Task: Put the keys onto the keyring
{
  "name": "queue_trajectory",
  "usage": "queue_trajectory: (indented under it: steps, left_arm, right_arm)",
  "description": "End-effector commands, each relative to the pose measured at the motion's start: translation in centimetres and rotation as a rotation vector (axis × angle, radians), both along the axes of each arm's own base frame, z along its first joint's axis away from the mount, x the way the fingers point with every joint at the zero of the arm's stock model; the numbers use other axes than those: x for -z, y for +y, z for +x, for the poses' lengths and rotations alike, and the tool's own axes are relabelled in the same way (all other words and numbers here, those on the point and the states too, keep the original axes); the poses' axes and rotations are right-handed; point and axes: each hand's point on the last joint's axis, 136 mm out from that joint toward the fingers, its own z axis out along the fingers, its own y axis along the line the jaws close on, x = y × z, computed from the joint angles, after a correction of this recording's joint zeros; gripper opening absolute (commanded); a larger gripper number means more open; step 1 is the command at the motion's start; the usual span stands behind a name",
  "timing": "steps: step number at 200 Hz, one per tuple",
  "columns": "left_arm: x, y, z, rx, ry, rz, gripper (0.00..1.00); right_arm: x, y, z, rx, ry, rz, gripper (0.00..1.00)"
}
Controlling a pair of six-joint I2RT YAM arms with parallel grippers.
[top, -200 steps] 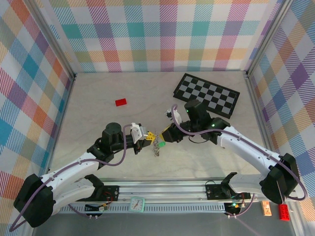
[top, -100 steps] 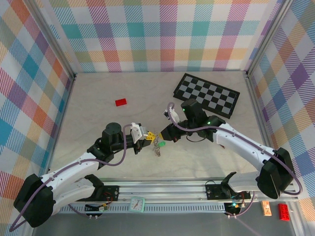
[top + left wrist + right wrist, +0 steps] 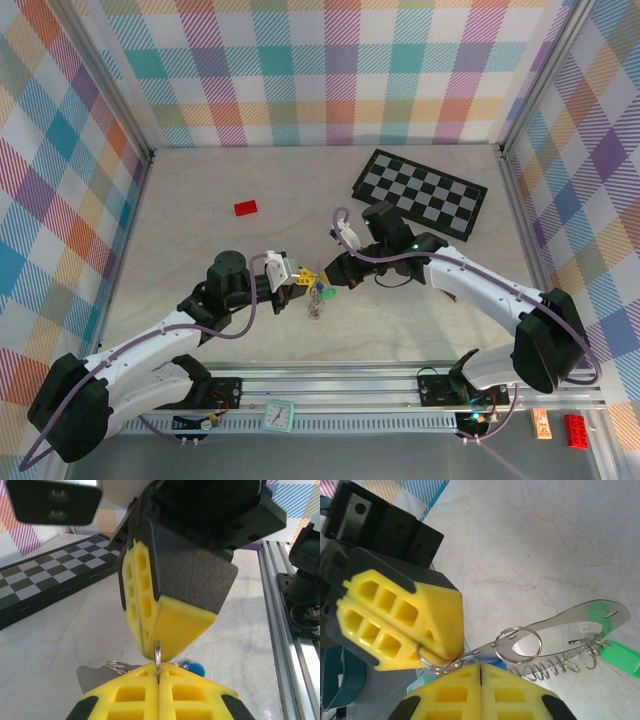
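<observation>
Contact at mid-frame: left gripper (image 3: 304,281) pinches the keyring (image 3: 156,656), right gripper's shut tips close beside it, with the keys (image 3: 319,294) dangling just below them.

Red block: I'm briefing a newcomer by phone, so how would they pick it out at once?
Find the black-and-grey checkerboard at the far right of the table. Look left from it across bare surface; the red block lies flat there, alone. It is the one small red rectangle on that pale top, touching nothing.
</observation>
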Motion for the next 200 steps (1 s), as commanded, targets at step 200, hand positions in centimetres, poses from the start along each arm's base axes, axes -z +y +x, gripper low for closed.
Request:
queue_trajectory:
  steps: [200]
  left_arm:
    - [-2.0, -0.9, -1.3, 0.089, -0.045, -0.081, 0.0]
  right_arm:
    - [-3.5, 0.3, -1.3, -0.39, -0.769, 0.295, 0.26]
